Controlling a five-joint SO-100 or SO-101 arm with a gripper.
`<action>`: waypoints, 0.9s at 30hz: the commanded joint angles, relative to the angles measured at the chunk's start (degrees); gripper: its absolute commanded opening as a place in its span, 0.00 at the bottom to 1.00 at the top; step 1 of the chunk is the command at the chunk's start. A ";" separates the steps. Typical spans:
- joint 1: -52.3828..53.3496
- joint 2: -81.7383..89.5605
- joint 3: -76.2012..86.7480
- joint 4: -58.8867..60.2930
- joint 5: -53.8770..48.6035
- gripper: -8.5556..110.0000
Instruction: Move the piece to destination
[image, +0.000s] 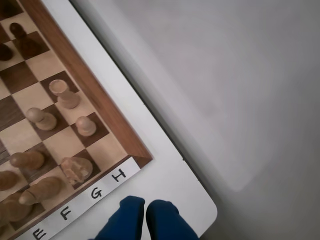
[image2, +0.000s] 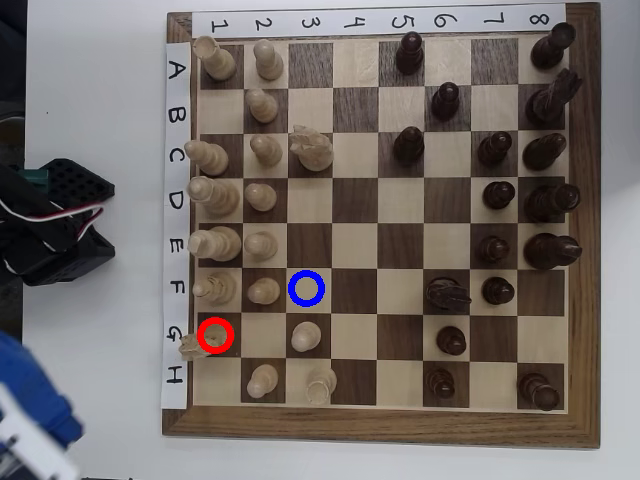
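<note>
Standing beyond hand (image: 145, 205): knight (image: 76, 169)

Cream knight (image2: 193, 345), upright, lower left of overhead view on red-ringed dark square; lower left in wrist view (image: 76, 169). Blue-ringed light square (image2: 307, 289) unoccupied, up-right of knight.

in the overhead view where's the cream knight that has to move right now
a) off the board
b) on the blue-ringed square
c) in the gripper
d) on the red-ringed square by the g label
d: the knight stands at the red ring next to the G label, the blue-ringed square is bare, and the blue gripper holds nothing.
</note>
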 joint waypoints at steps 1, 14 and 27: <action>-12.57 3.52 2.29 0.88 1.85 0.07; -17.84 6.50 17.05 0.97 1.32 0.07; -19.86 -4.13 15.91 0.70 3.60 0.07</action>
